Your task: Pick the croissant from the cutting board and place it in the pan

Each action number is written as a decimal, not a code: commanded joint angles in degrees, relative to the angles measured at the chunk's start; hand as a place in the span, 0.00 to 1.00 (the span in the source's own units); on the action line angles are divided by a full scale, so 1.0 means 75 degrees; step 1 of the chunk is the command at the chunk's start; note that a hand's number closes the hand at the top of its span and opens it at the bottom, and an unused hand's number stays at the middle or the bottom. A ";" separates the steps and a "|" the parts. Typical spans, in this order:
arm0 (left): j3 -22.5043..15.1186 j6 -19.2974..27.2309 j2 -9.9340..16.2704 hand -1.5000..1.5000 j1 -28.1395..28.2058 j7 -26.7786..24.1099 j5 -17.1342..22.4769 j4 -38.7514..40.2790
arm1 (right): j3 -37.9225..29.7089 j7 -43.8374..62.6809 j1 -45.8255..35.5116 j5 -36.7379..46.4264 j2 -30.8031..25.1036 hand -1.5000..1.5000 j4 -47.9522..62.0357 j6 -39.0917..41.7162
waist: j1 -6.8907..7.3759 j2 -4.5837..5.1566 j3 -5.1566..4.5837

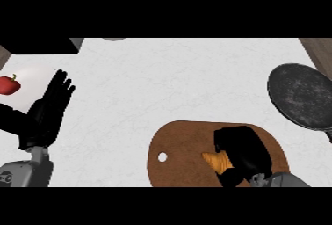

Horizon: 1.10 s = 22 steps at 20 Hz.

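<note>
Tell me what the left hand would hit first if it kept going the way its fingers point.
Nothing obvious: the left hand, open, points up-right across bare white counter. The red bell pepper sits off to its left. Depth is unclear.

the croissant (216, 161) is gripped by the curled right hand (243, 151) over the cutting board (182, 154); the pan (303, 96) is seen apart at right, the left hand (50, 105) held open beside a red pepper (9, 84).
</note>
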 commanded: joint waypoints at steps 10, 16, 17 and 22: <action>0.0135 -0.0225 -0.0071 0.50 0.0100 -0.0303 -0.0071 0.0316 | -0.2149 0.0027 -0.0153 0.0845 -0.1695 1.00 -0.3708 0.0158 | -0.0014 0.0010 0.0000; 0.0093 -0.0261 -0.0168 0.50 -0.0004 -0.0110 -0.0170 0.0101 | -0.4025 -0.0411 -0.0268 -0.0080 -0.1506 1.00 -0.3156 0.0516 | 0.0068 0.0030 0.0002; 0.0369 -0.0348 0.0087 0.50 0.0012 0.0202 -0.0010 -0.0010 | -0.4160 -0.0390 0.0295 0.0083 -0.1570 1.00 -0.3577 0.0366 | 0.0035 0.0019 0.0005; 0.0218 -0.0145 -0.0284 0.50 -0.0027 -0.0221 -0.0302 0.0331 | -0.5360 -0.2071 0.0215 0.0096 -0.1501 1.00 -0.1394 -0.0613 | 0.0074 0.0052 0.0010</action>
